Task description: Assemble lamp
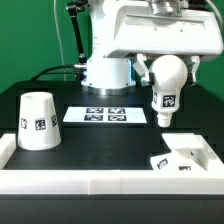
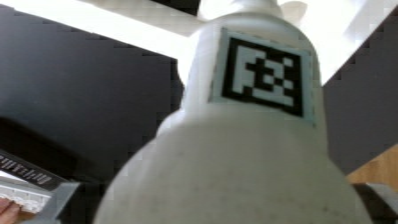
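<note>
My gripper [image 1: 167,70] is shut on the ball-shaped bulb [image 1: 166,88] and holds it in the air, with its tagged neck pointing down. The bulb hangs above the table, behind and a little to the exterior view's left of the low sloped square base [image 1: 186,156]. The base lies at the front right, against the white rail. In the wrist view the bulb [image 2: 231,140] fills the frame and shows a square tag on its neck. The cup-like tapered shade [image 1: 38,122] stands mouth down at the exterior view's left, apart from the gripper.
The marker board [image 1: 107,115] lies flat on the black table between the shade and the bulb. A thick white rail [image 1: 100,182] runs along the table's front and turns up both sides. The robot's white pedestal [image 1: 108,70] stands behind the marker board.
</note>
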`<state>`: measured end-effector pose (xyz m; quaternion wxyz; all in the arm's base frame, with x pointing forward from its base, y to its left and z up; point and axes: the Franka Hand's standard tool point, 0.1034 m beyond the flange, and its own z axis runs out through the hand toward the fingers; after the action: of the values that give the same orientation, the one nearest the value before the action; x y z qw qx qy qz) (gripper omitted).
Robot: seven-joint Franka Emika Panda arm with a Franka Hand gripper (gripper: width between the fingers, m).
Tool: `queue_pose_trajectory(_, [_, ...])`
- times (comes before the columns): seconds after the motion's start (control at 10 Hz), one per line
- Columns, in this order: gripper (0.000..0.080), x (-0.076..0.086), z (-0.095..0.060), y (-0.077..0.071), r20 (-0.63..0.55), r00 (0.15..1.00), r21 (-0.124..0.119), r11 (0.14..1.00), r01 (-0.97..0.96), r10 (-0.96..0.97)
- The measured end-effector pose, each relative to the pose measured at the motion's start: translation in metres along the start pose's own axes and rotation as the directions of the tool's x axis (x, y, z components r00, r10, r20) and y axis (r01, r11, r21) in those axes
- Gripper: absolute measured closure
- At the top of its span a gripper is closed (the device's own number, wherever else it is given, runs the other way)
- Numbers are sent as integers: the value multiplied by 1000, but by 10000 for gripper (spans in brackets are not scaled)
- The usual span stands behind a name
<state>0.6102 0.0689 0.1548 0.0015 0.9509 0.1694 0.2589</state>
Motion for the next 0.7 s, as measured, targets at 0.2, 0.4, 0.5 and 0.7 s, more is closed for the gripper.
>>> queue_pose_trajectory(0.2, [223,0,0,-1,-3,1000,0,1000,0,0])
queue_pose_trajectory(0.4, [223,10,3,-12,-15,1000,9,1000,-8,8])
queue_pose_trajectory(0.5, [223,16,6,-12,-21,1000,10,1000,-9,9])
queue_pose_trajectory(0.7, [223,20,13,-14,-21,1000,16,1000,-19,19])
